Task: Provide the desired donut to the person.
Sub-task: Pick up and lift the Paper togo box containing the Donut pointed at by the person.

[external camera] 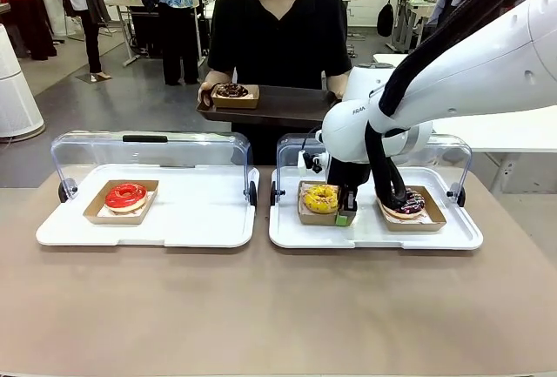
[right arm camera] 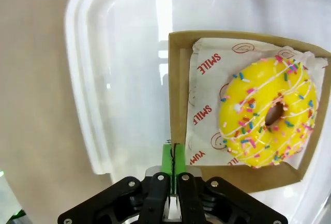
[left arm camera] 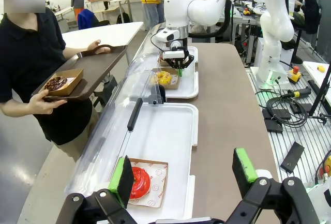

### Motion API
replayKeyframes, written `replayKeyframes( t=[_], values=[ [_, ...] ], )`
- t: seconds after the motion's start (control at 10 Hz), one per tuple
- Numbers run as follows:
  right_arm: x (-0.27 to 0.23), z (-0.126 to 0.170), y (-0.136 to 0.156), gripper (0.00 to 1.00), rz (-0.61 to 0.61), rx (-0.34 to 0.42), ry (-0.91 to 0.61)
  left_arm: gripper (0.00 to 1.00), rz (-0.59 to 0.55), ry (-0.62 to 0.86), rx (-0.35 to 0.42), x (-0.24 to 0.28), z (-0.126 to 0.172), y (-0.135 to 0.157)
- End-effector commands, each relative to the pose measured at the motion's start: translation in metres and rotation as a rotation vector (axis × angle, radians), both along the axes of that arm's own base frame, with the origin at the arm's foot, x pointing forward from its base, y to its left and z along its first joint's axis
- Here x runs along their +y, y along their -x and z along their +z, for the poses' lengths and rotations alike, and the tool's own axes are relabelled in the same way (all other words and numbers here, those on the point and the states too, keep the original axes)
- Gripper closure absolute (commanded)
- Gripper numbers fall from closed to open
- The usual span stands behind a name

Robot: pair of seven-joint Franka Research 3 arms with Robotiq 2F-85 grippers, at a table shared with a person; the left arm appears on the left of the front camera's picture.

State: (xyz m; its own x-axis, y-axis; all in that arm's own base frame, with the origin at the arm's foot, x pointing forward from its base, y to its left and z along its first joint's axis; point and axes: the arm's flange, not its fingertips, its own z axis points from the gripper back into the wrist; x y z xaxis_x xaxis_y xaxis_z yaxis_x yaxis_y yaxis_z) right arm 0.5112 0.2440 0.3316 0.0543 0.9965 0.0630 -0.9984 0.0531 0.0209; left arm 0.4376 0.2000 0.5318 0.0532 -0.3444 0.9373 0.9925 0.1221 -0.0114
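Note:
A yellow sprinkled donut (external camera: 320,198) (right arm camera: 266,113) (left arm camera: 163,77) lies in a cardboard box (right arm camera: 178,94) on the right white tray (external camera: 374,235). My right gripper (external camera: 345,217) (right arm camera: 172,154) points down at the box's near right edge, its green pads shut on the cardboard wall. My left gripper (left arm camera: 183,169) is held open and high, off to the side of the left tray with a red donut (left arm camera: 139,181) (external camera: 126,195). The person (external camera: 278,33) stands at the far side holding a brown tray (external camera: 287,107) with a chocolate donut (external camera: 232,91) in a box.
A second chocolate donut (external camera: 407,202) in its box sits right of the yellow one, partly behind my right arm's cable. Both white trays have clear lids (external camera: 152,152) tipped open at the back. The left tray (external camera: 200,220) holds the red donut at its left end.

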Motion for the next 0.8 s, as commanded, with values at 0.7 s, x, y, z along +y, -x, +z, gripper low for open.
replayKeyframes(
  t=[0.7],
  values=[
    [0.017, 0.229, 0.215, 1.00, -0.114, -0.070, 0.022, 0.00, 0.008, -0.004, -0.001, 0.001, 0.002, 0.000]
  ],
)
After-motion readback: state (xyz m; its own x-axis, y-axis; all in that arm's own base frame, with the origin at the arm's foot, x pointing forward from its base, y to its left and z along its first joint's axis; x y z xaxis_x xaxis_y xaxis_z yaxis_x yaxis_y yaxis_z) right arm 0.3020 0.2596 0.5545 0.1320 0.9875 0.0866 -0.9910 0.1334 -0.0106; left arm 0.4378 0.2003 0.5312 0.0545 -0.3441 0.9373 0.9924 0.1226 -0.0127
